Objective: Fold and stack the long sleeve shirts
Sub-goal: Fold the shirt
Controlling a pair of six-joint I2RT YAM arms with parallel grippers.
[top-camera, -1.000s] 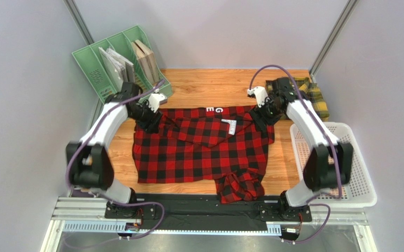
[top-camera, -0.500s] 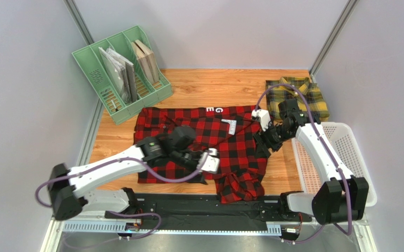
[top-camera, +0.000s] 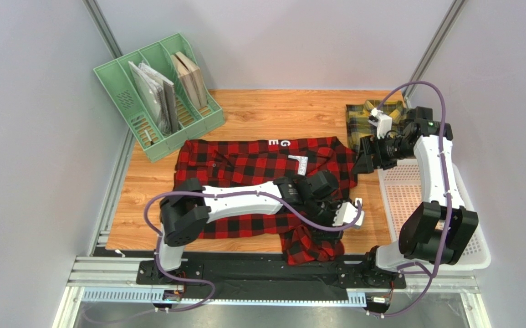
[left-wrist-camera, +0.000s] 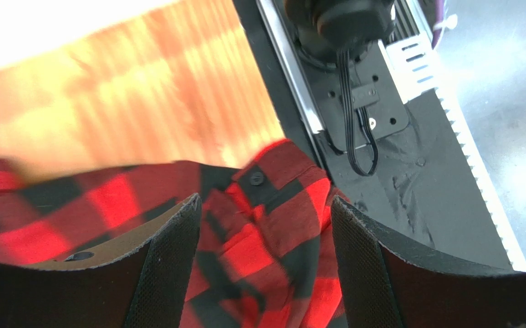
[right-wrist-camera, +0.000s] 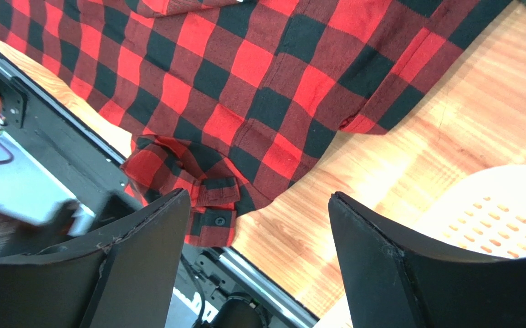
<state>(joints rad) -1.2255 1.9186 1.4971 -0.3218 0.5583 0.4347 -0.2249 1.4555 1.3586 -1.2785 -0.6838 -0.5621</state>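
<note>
The red-and-black check shirt (top-camera: 245,181) lies spread on the wooden table, with white letters at its far edge. One sleeve is bunched at the front right, its buttoned cuff (left-wrist-camera: 272,195) at the table's near edge. My left gripper (top-camera: 332,222) is open and empty just above that sleeve; it also shows in the left wrist view (left-wrist-camera: 265,236). My right gripper (top-camera: 367,162) is open and empty, raised off the shirt's right edge; from the right wrist view (right-wrist-camera: 259,229) the shirt (right-wrist-camera: 259,89) lies far below. The yellow-and-green shirt (top-camera: 361,116) lies at the back right, partly hidden by my right arm.
A green file rack (top-camera: 152,85) with books stands at the back left. A white basket (top-camera: 443,225) stands along the right edge, also in the right wrist view (right-wrist-camera: 498,212). A black rail (top-camera: 265,270) runs along the front. Grey walls close in the sides.
My left arm left the shirt's far left corner and swung across to the front right sleeve. My right arm rose a little from the far right corner.
</note>
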